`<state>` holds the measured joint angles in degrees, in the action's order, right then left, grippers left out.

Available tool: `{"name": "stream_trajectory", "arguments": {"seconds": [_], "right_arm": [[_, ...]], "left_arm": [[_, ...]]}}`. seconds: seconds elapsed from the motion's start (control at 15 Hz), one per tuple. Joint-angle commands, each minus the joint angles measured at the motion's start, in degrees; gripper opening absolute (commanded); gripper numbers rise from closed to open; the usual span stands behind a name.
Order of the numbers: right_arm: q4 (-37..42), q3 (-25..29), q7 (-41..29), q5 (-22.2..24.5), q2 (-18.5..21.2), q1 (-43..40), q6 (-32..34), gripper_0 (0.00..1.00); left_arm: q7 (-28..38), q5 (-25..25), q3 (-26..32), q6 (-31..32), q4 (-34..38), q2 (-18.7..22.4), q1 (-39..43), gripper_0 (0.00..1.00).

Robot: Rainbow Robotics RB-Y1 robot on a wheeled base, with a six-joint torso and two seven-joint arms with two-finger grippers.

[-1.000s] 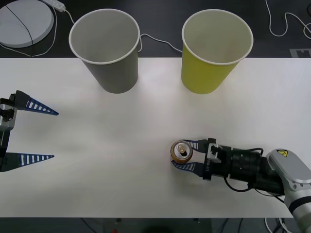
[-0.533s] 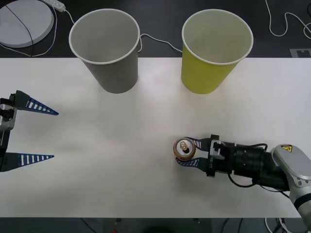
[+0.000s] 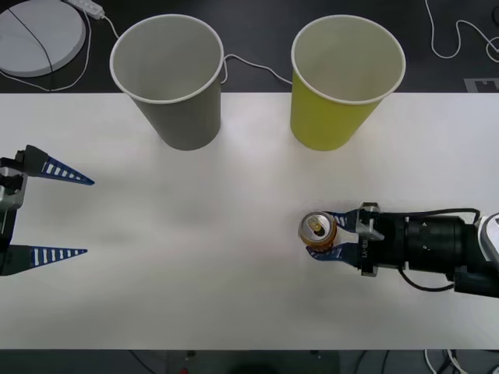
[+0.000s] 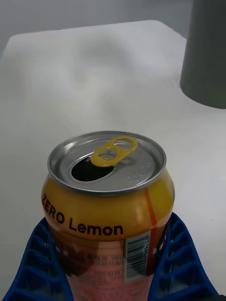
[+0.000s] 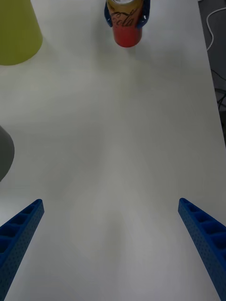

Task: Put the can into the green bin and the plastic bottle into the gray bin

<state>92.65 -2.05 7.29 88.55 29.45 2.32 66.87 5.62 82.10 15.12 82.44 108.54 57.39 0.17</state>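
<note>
Blue fingers (image 4: pixel 181 263) clamp upright, opened orange can (image 3: pixel 318 231).

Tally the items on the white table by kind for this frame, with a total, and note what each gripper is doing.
Cans: 1, the can, clamped in the right gripper
Cup-shaped bins: 2, the gray bin and the green bin
Total: 3
The left gripper hangs open at the table's left side.
</note>
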Motion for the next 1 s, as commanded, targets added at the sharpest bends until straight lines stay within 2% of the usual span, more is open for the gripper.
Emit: {"name": "stream_trajectory", "arguments": {"seconds": [0.07, 0.33, 0.6, 1.0], "right_arm": [[8.1, 1.8, -11.0, 4.4, 2.6, -2.4, 0.0, 0.0], [14.5, 3.9, -23.6, 6.6, 6.6, -3.4, 0.0, 0.0], [19.5, 7.7, -37.0, 7.3, 12.5, -3.5, 0.4, 0.0], [25.1, 14.9, -53.2, 6.5, 21.9, -3.4, 6.0, 0.0]], "left_arm": [[0.0, 0.0, 0.0, 0.0, 0.0, 0.0, 0.0, 1.0], [0.0, 0.0, 0.0, 0.0, 0.0, 0.0, 0.0, 1.0], [0.0, 0.0, 0.0, 0.0, 0.0, 0.0, 0.0, 1.0], [0.0, 0.0, 0.0, 0.0, 0.0, 0.0, 0.0, 1.0]]}}
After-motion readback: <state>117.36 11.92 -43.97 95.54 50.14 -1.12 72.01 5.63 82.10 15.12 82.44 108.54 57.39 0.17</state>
